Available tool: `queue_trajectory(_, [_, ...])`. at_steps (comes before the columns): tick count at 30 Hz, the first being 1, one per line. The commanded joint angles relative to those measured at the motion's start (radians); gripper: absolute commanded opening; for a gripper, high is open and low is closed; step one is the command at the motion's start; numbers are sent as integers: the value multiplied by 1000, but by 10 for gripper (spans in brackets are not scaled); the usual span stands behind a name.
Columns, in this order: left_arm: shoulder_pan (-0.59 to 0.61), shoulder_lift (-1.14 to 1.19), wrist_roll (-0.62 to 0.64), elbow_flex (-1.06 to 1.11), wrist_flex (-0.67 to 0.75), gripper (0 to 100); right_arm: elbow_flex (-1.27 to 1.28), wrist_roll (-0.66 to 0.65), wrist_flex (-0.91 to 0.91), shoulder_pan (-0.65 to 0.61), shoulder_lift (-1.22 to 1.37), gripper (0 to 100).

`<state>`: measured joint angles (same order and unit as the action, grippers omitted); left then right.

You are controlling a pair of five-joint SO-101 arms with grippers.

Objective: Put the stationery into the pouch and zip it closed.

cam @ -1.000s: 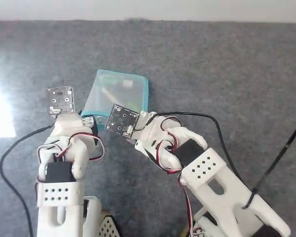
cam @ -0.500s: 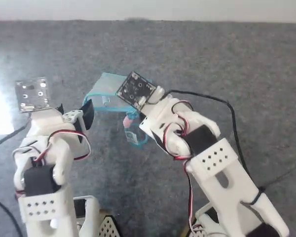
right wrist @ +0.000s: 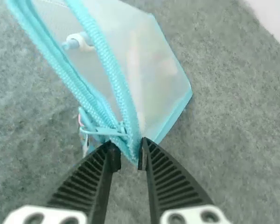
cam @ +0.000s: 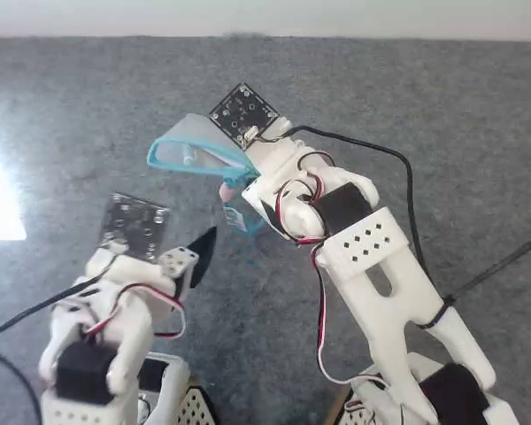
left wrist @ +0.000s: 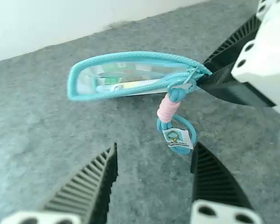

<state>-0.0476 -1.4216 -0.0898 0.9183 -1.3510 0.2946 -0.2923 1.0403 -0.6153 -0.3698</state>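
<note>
The stationery point(left wrist: 116, 84) is inside, so zipping comes now. The right end effector point(right wrist: 127, 154) pinches one end of the pouch point(cam: 199, 155), in the upper middle of the high view. The left end effector point(left wrist: 156, 149), lower left, is open. Next it should grab the zip tag point(left wrist: 177, 136) and pull.

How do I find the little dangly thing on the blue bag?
Over the grey table, the right arm's claw pinches a turquoise zip pouch. At that pinched corner the zipper charm hangs down: a pink bead with a turquoise cord loop and a small white tag, the one thing dangling free.
</note>
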Motion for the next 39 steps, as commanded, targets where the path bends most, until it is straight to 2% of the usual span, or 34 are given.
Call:
queue_trajectory(1, [-61, 8, 21, 174, 226, 237, -48, 17, 30, -4, -113, 8])
queue_trajectory(4, [-64, 6, 38, 266, 353, 239, -46, 17, 76, -31, -160, 8])
queue_trajectory(14, [-72, 3, 43, 295, 359, 239, 49, 8, 108, -39, -229, 8])
queue_trajectory(15, [-66, 3, 46, 292, 359, 239, 86, -9, 124, -39, -234, 8])
queue_trajectory(17, [-14, 3, 48, 271, 350, 239, 219, -123, 124, -68, -237, 8])
queue_trajectory(19, [41, 3, 63, 237, 330, 239, 411, -224, 39, -107, -236, 12])
queue_trajectory(22, [78, 9, 31, 208, 302, 239, 597, -247, -110, -102, -249, 20])
queue_trajectory(25, [98, 12, -2, 225, 287, 237, 614, -249, -107, -99, -252, 66])
queue_trajectory(31, [270, 32, -40, 229, 247, 239, 707, -247, -191, -160, -252, 106])
queue_trajectory(39, [336, 296, -14, 130, 288, 239, 844, -241, -432, -202, -254, 106])
